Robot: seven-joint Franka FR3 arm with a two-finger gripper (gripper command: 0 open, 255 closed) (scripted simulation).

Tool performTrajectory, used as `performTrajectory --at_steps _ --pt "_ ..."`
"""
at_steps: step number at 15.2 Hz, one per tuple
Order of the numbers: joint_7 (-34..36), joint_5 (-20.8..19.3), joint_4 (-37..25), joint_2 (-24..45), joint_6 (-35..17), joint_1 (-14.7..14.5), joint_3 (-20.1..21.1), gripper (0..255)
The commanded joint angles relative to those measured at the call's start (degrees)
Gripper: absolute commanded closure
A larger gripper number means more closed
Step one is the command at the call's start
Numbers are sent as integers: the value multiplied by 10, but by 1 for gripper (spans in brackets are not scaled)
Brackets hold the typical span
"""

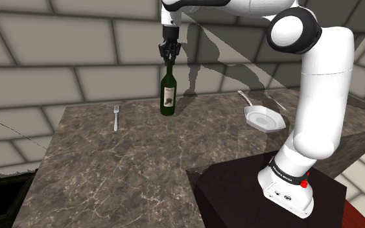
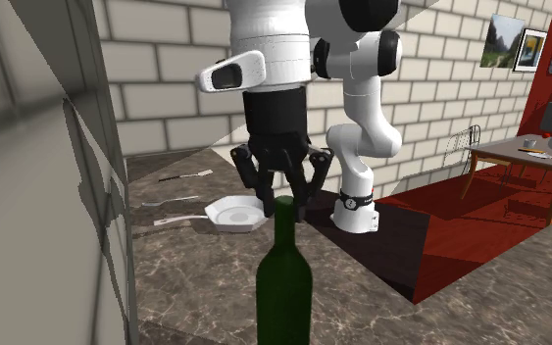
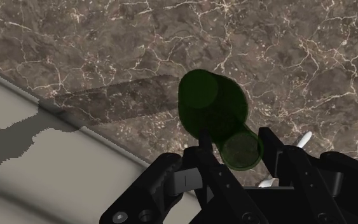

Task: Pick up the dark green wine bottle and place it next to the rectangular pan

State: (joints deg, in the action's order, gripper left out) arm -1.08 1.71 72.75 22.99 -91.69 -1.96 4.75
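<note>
One counter point(image 1: 109, 175): dark veined stone top set against a pale block wall; carries bottle, pan and fork.
Arm point(image 1: 320, 97): white, rising from the stand at the shoulder view's lower right, reaching up and left, hand pointing straight down.
Bottle point(image 1: 168, 94): dark green with a pale label; upright on the counter near the back edge, close to the wall; long axis vertical; not yet lifted.
Pan point(image 1: 263, 119): white and shallow, handle angled toward the wall; well apart from the bottle, toward the shoulder view's right and nearer the stand.
Gripper point(image 2: 285, 199): black, directly above the bottle and in line with its long axis; fingertips about level with the bottle's mouth.
Fingers point(image 3: 212, 168): parted, one on each side of the bottle's mouth; no clasp apparent, so nothing held.
Fork point(image 1: 116, 116): small and pale, apart from the bottle toward the shoulder view's left; no part in the task.
Bottle from fingers: straight below, along the fingers' own line; probably a short descent down the neck, then closing; tall and narrow, so likely to tip under an off-centre squeeze.
</note>
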Motion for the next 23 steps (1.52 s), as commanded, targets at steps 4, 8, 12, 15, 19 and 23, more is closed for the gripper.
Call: performTrajectory --at_steps 4,8,12,15,19,23 --pt "2 -1 -58 12 46 -1 0 255" --pt "5 -2 -111 26 85 -3 0 255" --pt "7 -3 -176 47 129 -5 1 255" --pt "9 -5 -239 70 168 -7 1 255" --pt "-10 -1 -172 19 153 12 -3 255" --pt "-53 6 -35 -72 110 45 -14 255"
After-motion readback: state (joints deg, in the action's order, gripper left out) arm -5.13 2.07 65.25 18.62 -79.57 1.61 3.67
